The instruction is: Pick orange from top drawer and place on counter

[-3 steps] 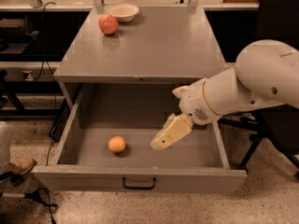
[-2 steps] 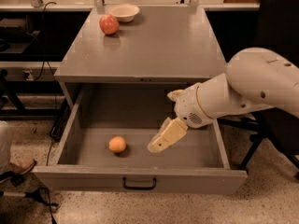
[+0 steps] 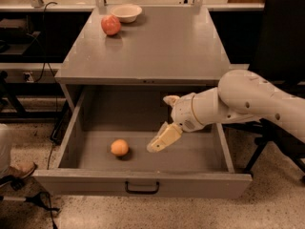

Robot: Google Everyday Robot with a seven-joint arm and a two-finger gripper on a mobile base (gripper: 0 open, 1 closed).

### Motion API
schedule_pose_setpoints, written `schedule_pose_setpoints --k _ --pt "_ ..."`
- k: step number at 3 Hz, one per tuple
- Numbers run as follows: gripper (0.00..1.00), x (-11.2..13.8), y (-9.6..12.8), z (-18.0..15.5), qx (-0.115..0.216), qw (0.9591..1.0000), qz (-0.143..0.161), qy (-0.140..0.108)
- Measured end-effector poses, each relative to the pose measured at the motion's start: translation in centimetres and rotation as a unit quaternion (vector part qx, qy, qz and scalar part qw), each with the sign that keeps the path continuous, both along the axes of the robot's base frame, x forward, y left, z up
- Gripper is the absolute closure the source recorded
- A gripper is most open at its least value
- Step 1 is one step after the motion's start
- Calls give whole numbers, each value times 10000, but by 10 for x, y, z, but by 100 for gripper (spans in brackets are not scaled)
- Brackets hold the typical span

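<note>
Orange (image 3: 119, 147) resting left of centre in open top drawer (image 3: 200, 185), toward front edge; gripper (image 3: 155, 147) poised inside drawer, near orange's right, not touching, tilted down-left; grip fully open.

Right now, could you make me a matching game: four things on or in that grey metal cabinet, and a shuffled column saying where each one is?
Things
1. small round pale-orange orange
2. round reddish-pink apple
3. shallow white bowl
4. robot's beige gripper

Places
A. inside the open grey top drawer, right of the orange, not touching it
B. back edge of the flat grey counter, right of the apple
C. on the drawer floor, left of centre
D. on the counter, just left of the bowl

Pairs: 1-C, 2-D, 3-B, 4-A
</note>
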State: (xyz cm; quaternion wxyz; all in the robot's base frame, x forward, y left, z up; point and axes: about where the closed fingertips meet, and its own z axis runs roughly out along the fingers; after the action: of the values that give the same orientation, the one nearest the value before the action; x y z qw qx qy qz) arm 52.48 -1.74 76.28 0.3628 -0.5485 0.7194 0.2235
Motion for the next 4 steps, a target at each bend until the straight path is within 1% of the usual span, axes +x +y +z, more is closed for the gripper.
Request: schedule_pose_setpoints --k 1,2,3,4 --pt "0 15 10 -18 154 9998 102 -106" --pt "0 24 31 -37 180 9990 364 -194" --pt "0 23 68 -61 103 9962 834 -207" --pt "0 20 91 -75 60 9936 1112 -190"
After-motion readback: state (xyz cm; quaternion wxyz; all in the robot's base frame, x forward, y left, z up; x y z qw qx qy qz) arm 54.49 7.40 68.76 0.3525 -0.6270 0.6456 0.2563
